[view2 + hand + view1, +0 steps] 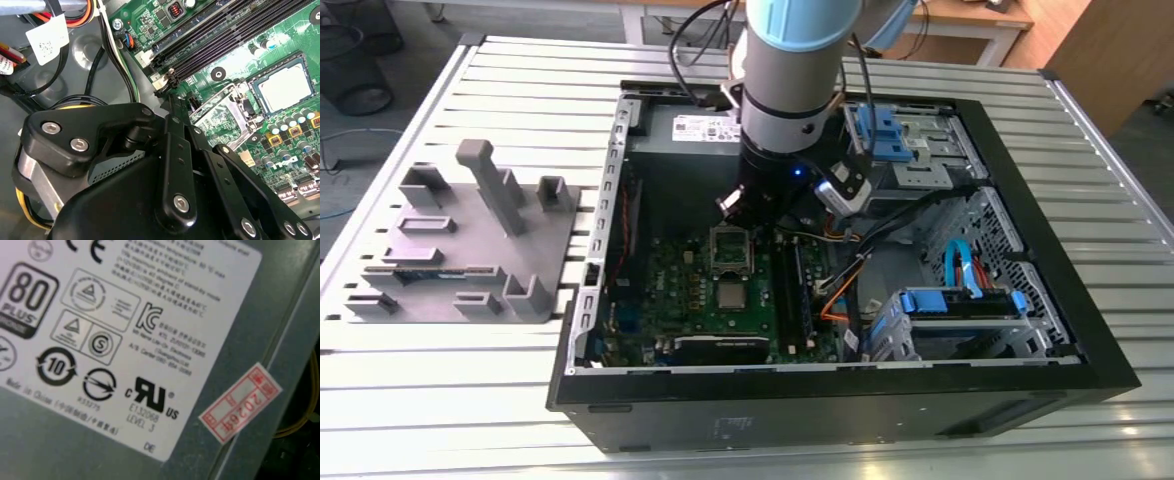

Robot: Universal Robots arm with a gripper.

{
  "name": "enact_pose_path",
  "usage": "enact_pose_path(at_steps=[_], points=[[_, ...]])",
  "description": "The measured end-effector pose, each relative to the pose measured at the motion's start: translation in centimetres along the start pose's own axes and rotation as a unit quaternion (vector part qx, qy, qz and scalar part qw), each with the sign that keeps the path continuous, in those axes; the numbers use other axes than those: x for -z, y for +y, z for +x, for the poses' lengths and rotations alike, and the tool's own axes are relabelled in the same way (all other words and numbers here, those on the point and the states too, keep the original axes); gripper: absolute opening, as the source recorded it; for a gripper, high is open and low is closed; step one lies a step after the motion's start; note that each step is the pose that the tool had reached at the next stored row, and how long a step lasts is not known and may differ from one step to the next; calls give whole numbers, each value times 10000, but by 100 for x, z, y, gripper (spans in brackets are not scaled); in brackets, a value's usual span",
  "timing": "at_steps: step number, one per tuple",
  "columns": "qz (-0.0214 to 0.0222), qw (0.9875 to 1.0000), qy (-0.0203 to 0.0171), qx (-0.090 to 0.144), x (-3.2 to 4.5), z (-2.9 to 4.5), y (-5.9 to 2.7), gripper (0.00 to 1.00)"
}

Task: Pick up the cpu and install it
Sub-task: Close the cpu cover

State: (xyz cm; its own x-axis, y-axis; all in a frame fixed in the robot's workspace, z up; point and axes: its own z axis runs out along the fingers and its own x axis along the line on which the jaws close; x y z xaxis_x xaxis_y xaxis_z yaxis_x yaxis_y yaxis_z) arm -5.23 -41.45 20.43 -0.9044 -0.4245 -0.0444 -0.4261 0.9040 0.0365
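**Work area.** The counter (pixel 494 90) is pale slatted metal. It carries an open-topped black computer case (pixel 854 395) whose four walls bound the working space. A grey moulded fixture (pixel 454 240) with upright posts rests on the counter just beside the case, on the exterior view's left.

**Board.** The green motherboard (pixel 680 300) lies flat on the case floor. The cpu (pixel 731 293) is a thin square with a pale, matt silvery top. It lies inside the dark square socket frame (pixel 254 92) with its top face uncovered. The hinged metal load plate (pixel 220 107) is swung open just beside the socket, between the cpu and the gripper (pixel 767 215).

**Gripper.** It is black, built of bolted link arms, and hangs over the board near one end of the long black memory slots (pixel 225 35), apart from the cpu. The jaws are clenched shut, with nothing between them.

**Clearances.** Black, white and yellow cables (pixel 107 60) run close beside the gripper. Blue plastic drive brackets (pixel 961 300) crowd the case on the exterior view's right.

**Power supply.** The first wrist view shows its grey sheet-metal face with a white printed label (pixel 125 315). A red-and-white sticker (pixel 240 402) sits at the label's edge.
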Motion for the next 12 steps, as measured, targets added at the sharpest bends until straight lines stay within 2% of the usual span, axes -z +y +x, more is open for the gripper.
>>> enact_pose_path(at_steps=[12], points=[[10,10000,-27,85,86,21,-23,11]])
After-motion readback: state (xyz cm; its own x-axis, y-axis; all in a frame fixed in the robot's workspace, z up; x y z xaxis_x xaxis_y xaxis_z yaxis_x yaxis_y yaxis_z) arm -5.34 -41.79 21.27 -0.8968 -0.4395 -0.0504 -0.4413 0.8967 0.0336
